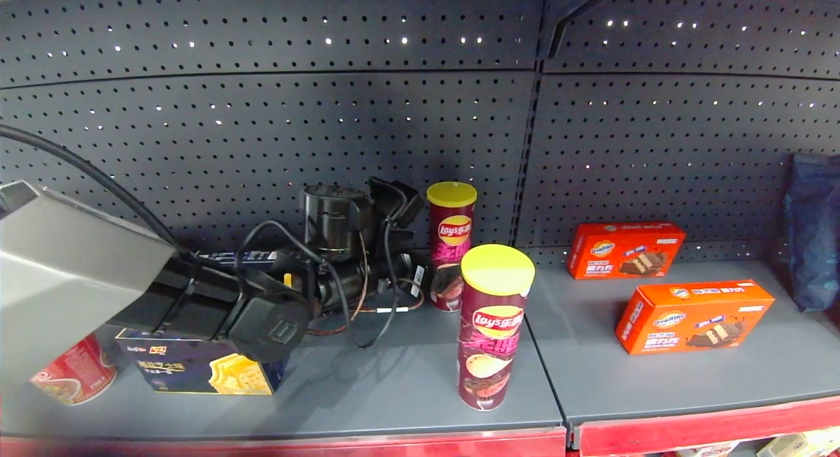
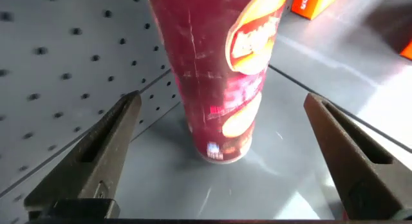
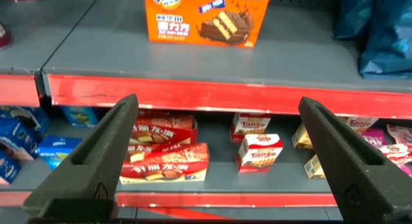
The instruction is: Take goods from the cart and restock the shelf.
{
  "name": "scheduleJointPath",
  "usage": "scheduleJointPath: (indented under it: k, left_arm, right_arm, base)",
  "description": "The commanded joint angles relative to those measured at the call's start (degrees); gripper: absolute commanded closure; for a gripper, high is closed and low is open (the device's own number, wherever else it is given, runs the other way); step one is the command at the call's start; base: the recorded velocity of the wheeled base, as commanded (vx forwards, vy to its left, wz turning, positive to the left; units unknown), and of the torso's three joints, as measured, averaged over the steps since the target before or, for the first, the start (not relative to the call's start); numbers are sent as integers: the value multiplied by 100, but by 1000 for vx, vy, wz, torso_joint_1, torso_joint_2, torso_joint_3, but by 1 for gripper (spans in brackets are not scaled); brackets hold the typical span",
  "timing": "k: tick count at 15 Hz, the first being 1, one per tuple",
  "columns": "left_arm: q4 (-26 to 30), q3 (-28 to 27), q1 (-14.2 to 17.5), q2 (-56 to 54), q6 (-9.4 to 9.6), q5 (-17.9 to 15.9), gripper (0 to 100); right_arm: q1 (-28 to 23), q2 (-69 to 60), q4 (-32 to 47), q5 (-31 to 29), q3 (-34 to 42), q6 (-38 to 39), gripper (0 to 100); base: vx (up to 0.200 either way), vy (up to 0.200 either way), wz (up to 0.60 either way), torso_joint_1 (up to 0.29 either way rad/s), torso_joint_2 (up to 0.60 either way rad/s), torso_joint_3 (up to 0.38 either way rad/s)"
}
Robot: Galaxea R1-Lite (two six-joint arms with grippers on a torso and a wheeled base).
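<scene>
Two maroon chip cans with yellow lids stand upright on the grey shelf (image 1: 394, 391). The back can (image 1: 451, 243) is near the pegboard; the front can (image 1: 495, 326) is closer to the shelf edge. My left gripper (image 1: 425, 273) reaches in low beside the back can. In the left wrist view the left gripper (image 2: 222, 100) is open, and the back can (image 2: 219, 76) stands just ahead between the spread fingers (image 2: 106, 153), untouched. My right gripper (image 3: 217, 103) is open and holds nothing, hanging in front of the red shelf edge (image 3: 193, 92) below an orange box (image 3: 206, 18).
Two orange cake boxes (image 1: 623, 249) (image 1: 692, 316) lie on the shelf's right half, with a blue bag (image 1: 814, 234) at far right. A navy cracker box (image 1: 197, 368) and a red can (image 1: 75, 375) sit under my left arm. The lower shelf holds red boxes (image 3: 164, 163) and small cartons (image 3: 257, 150).
</scene>
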Motion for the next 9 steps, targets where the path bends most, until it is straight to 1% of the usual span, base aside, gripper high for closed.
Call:
scheduleJointPath:
  k: [1, 4, 5, 8, 9]
  left_arm:
    - [-6, 293, 2, -466, 2, -1, 0]
    - [-6, 504, 37, -757, 2, 95, 0]
    - [-6, 768, 134, -1011, -33, 131, 0]
    - [-14, 1216, 424, -1785, -59, 122, 0]
    - [-14, 1471, 520, -2154, -59, 122, 0]
  right_arm:
    - [2, 9, -7, 0, 22, 16, 0]
    - [2, 9, -7, -8, 22, 24, 0]
    - [2, 9, -7, -8, 22, 16, 0]
    - [2, 9, -7, 0, 22, -11, 0]
    - [2, 9, -7, -8, 22, -20, 0]
  base:
    - [0, 0, 0, 0, 0, 0]
    - [0, 0, 0, 0, 0, 0]
    - [0, 0, 0, 0, 0, 0]
    - [0, 0, 0, 0, 0, 0]
    - [0, 0, 0, 0, 0, 0]
